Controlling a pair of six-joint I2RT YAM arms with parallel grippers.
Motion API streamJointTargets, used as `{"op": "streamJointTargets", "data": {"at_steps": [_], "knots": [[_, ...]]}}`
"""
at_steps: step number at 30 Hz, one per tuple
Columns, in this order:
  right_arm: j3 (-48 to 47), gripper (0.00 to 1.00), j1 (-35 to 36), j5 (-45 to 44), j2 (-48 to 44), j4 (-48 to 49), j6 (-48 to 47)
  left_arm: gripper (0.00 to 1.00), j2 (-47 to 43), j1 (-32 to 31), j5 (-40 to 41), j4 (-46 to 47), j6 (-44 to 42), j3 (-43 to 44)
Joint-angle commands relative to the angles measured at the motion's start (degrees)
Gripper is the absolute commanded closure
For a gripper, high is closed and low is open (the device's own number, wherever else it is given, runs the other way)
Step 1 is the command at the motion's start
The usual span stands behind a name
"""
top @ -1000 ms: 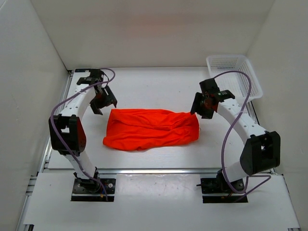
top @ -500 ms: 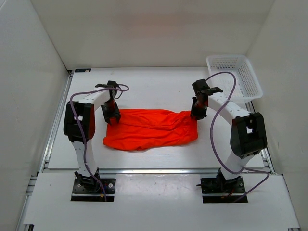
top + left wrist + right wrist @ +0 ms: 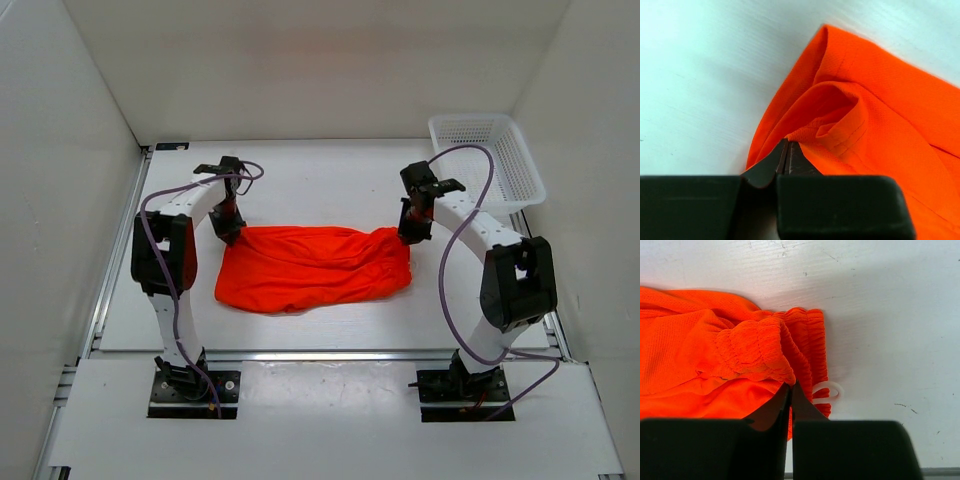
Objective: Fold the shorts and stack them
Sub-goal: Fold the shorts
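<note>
both arms bent down over the orange shorts [image 3: 310, 268]
left gripper [image 3: 228, 232] pinches the hem corner, right gripper [image 3: 409, 236] pinches the waistband; white basket [image 3: 522, 160] stands apart

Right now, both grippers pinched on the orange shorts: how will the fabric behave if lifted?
Probably floppy: the shorts lie in soft folds, so the middle should sag between the left gripper and right gripper. Likely light, thin mesh. The gathered waistband looks bulkier, so that pinch may hold better; the thin hem could slip.
</note>
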State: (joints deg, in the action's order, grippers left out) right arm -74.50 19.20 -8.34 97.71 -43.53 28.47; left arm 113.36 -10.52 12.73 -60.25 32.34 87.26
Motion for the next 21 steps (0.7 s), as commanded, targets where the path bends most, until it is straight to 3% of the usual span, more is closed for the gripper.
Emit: {"op": "streamJointTargets", "data": {"at_steps": [1,5,6,8,10,13,18,20,21], "knots": [[-1.2,0.99,0.1,-1.9,-3.4,-0.2,-0.7,0.9,-3.0,0.0,1.1,-0.9,-0.9,4.1],[-1.2,0.99,0.1,-1.3,-2.9,-0.2,-0.7,0.59,-0.2,0.0,-0.3,-2.5,-1.4,4.0],[-1.2,0.99,0.1,-1.3,-2.9,-0.2,-0.7,0.31,-0.9,0.0,-0.3,-1.8,-1.4,3.0],[-1.2,0.99,0.1,-1.3,-2.9,-0.2,-0.7,0.16,-2.7,0.0,-0.3,-0.1,-0.9,0.6],[-1.2,0.99,0.1,-1.3,-2.9,-0.2,-0.7,0.15,-4.5,0.0,-0.3,0.4,-0.9,0.5],[-1.2,0.99,0.1,-0.8,-2.9,-0.2,-0.7,0.26,-5.4,-0.6,0.3,0.9,-1.9,1.1],[-1.2,0.99,0.1,-0.8,-2.9,-0.2,-0.7,0.28,-4.6,-1.3,-1.9,0.9,-3.9,4.0],[-0.7,0.99,0.1,-0.8,-2.9,-0.2,-0.7,0.37,-5.5,-1.3,-3.9,0.9,-3.9,4.0],[-0.6,0.99,0.1,-0.8,-2.9,-0.2,-0.7,0.52,-6.1,-1.8,-4.5,1.7,-3.9,4.0]]}}
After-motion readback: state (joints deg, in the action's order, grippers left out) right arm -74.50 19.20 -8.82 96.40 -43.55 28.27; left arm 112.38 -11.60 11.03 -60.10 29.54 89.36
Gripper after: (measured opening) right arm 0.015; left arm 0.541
